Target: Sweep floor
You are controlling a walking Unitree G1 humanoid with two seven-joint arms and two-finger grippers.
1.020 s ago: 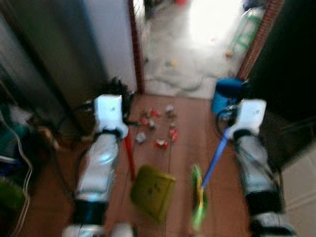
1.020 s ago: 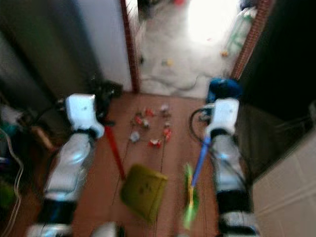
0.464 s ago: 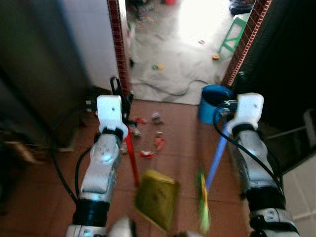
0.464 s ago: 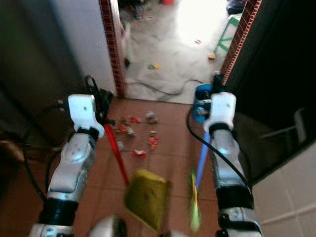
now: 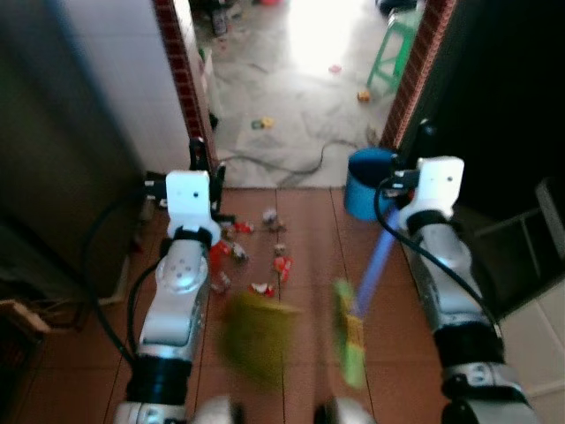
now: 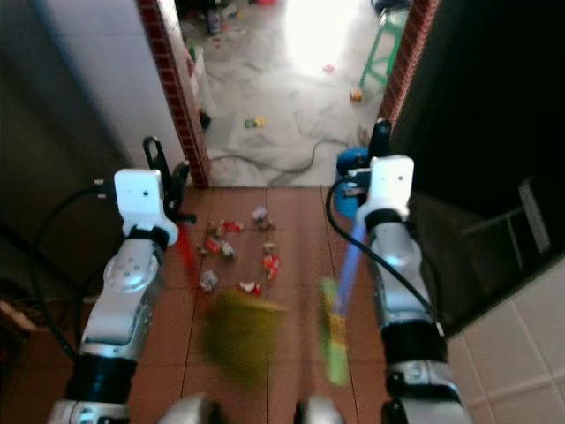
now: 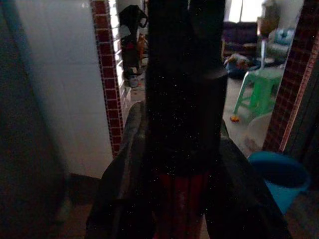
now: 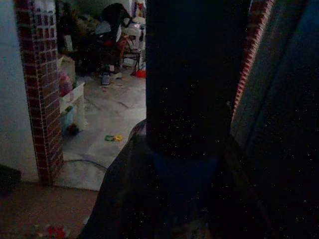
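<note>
Several scraps of red and white litter [image 5: 256,252] lie on the brown tiles before a doorway. My left gripper [image 6: 168,166] is shut on the red handle [image 7: 179,199] of a yellow-green dustpan [image 5: 256,336], which hangs blurred just short of the litter. My right gripper [image 6: 378,141] is shut on the blue handle [image 5: 378,261] of a broom. Its green head [image 5: 349,340] is blurred, to the right of the dustpan. In the right wrist view the blue handle [image 8: 184,179] sits between dark fingers.
A blue bucket [image 5: 364,181] stands by the right door post [image 5: 415,62]. The left brick post [image 5: 181,71] adjoins a white wall. Beyond the doorway, a cable [image 5: 282,163], small litter and a green stool [image 5: 393,49] are on pale floor. A dark cabinet is on the right.
The whole view has shifted toward the doorway, so the camera has moved. The dustpan and broom head are now more blurred and sit closer to the litter.
</note>
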